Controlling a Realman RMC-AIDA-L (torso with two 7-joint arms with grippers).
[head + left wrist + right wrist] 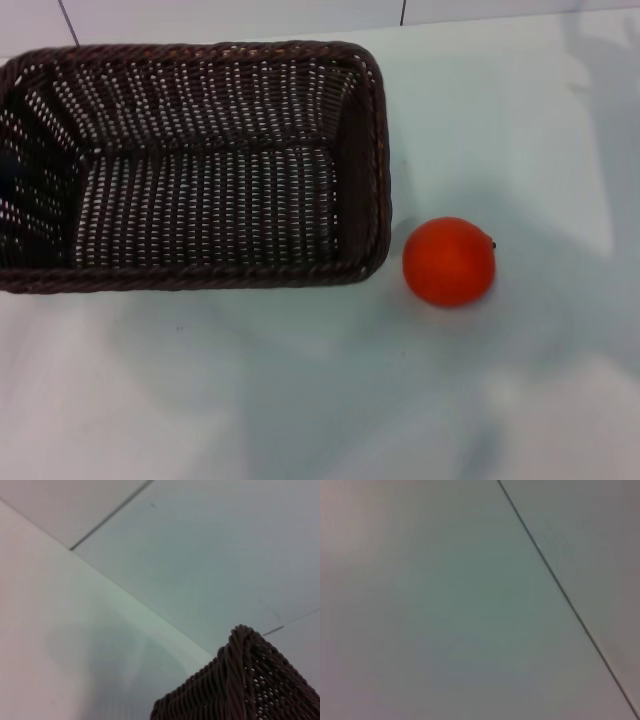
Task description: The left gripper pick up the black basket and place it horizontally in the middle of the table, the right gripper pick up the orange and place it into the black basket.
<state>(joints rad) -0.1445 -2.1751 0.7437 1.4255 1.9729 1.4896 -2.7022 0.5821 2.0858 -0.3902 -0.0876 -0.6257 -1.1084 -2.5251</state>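
held up by the left gripper, the black basket [200, 165] hangs over the table with its long side running across the head view and its open mouth facing up. the basket interior holds nothing; the woven floor and sloping walls are fully exposed. the braided rim runs unbroken around the visible edges, and the basket's left end is cut by the frame border.

the orange [449, 261] sits on the table just beside the basket's right near corner, outside the rim and apart from it by a narrow strip of bare surface. its small dark stem nub points away from the basket, toward the right.

beyond the basket's far rim, the table meets a pale panelled wall [250, 15] with dark seam lines.

in the left wrist view, one braided corner of the basket [245, 680] rises close to the camera, with the table [60, 645] and the seamed wall [210, 545] behind it. the left gripper does not appear in any view, so its finger state cannot be told.

the right wrist view shows only a pale flat surface [445, 605] crossed by one dark diagonal seam. the right gripper does not appear in any view either; its finger state cannot be told.
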